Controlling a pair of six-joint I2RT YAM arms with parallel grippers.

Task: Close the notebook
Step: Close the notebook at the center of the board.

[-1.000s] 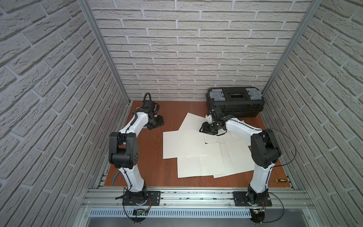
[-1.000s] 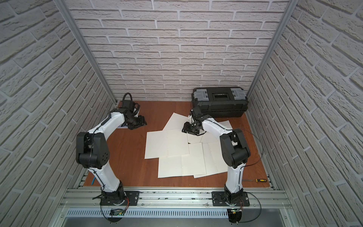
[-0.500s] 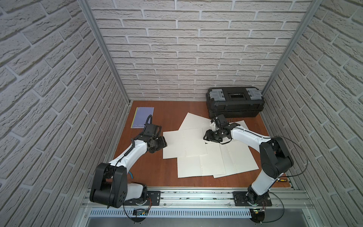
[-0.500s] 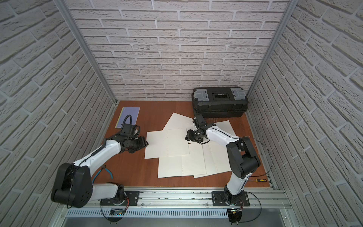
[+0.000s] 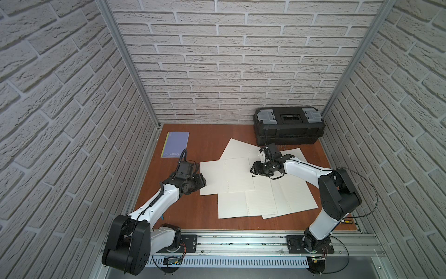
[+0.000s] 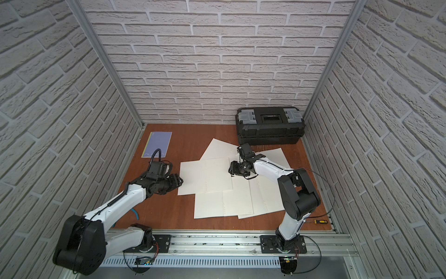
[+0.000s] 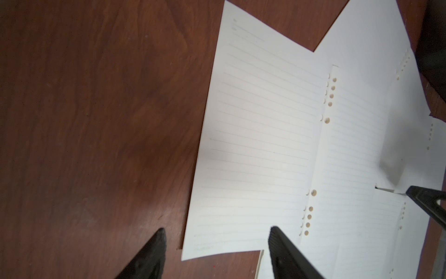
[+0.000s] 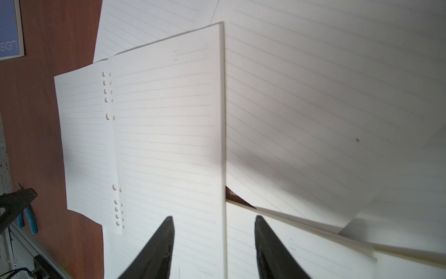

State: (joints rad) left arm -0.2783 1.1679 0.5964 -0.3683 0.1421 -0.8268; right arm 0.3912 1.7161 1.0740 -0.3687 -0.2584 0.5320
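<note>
The brown wooden desk (image 5: 212, 140) is filling the middle of both top views. A big black plastic toolbox (image 5: 288, 128) is sitting at the upper right of the desk, close to the back brick wall. Several open notebooks with white lined pages and punched holes (image 5: 241, 183) are lying spread over the middle and right of the desk, some on top of others.

The thin purple notebook (image 5: 175, 144) is lying flat at the upper left of the desk, well apart from the open ones. Its cover is facing up, so it is looking shut. Both pincers are staying apart from it.

The left pincer (image 5: 202, 180) is hanging just beside the left edge of the open notebooks, below the purple one in the frame. In the left wrist view its two black fingers are standing apart, holding nothing, with bare desk and a paper corner showing between them.

The right pincer (image 5: 253, 169) is hanging over the open notebooks, below the toolbox in the frame. In the right wrist view its fingers are also standing apart, holding nothing.

A tiny yellow-handled screwdriver (image 5: 347, 221) is lying at the lower right corner of the desk.
</note>
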